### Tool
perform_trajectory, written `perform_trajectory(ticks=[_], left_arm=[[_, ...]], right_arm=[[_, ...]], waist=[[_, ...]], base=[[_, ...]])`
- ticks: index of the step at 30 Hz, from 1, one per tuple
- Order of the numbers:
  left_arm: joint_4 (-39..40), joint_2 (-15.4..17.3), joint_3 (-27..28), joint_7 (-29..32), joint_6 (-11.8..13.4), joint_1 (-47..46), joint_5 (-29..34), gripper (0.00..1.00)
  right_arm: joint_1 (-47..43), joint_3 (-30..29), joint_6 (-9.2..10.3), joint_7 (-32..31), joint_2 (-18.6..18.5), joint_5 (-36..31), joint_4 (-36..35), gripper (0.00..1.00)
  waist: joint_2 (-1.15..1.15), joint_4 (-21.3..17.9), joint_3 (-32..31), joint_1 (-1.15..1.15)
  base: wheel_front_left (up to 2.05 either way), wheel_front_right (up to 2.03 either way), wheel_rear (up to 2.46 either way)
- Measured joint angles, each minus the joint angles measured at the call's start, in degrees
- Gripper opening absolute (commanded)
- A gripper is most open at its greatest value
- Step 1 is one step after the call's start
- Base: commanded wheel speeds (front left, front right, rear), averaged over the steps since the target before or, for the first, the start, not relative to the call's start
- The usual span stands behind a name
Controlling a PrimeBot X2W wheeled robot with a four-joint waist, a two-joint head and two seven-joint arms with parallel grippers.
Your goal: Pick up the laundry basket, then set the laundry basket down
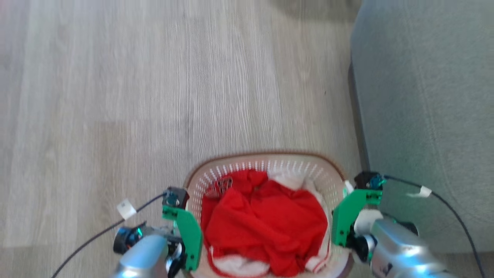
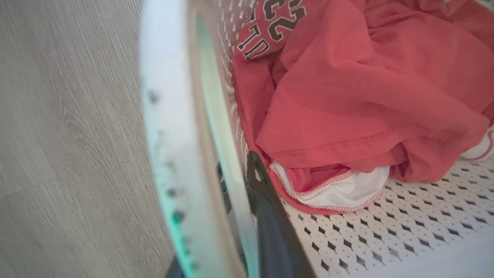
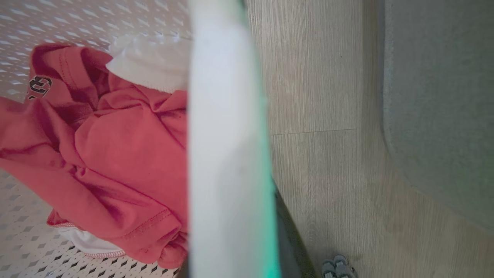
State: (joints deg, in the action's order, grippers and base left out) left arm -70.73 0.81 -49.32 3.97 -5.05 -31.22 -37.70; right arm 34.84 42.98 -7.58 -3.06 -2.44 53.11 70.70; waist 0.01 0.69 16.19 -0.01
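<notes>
The laundry basket (image 1: 293,165), cream-white with perforated walls and a brown rim, sits at the bottom middle of the head view between my two arms. It holds a red shirt (image 1: 266,220) and some white cloth (image 1: 285,178). My left gripper (image 1: 187,231) is shut on the basket's left white handle (image 2: 166,116), with one dark finger (image 2: 270,224) inside the wall. My right gripper (image 1: 349,216) is shut on the right handle (image 3: 224,135), with a dark finger (image 3: 287,231) on its outer side. The basket's base is hidden, so I cannot tell whether it touches the floor.
A grey sofa (image 1: 424,96) stands close along the basket's right side. Pale wood-look floor (image 1: 154,77) stretches ahead and to the left. Thin black cables (image 1: 447,208) trail from both wrists.
</notes>
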Motion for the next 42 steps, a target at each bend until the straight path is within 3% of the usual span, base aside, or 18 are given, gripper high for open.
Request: perform_trajectory(ticks=[14, 42], left_arm=[[-0.1, 0.0, -2.5, 3.1, -0.3, 6.9, -3.2, 0.00], [-1.0, 0.1, -5.8, 3.9, -0.2, 8.5, -5.8, 0.00]], right_arm=[[-6.1, 6.4, 0.00, -2.8, 0.3, 5.7, 1.6, 0.00], [-7.3, 15.7, 0.00, -2.3, 0.2, 13.7, 1.7, 0.00]], waist=[[0.00, 0.5, -11.1, 0.00], [0.00, 0.1, -15.8, 0.00]], base=[[0.00, 0.00, 0.00], [0.00, 0.00, 0.00]])
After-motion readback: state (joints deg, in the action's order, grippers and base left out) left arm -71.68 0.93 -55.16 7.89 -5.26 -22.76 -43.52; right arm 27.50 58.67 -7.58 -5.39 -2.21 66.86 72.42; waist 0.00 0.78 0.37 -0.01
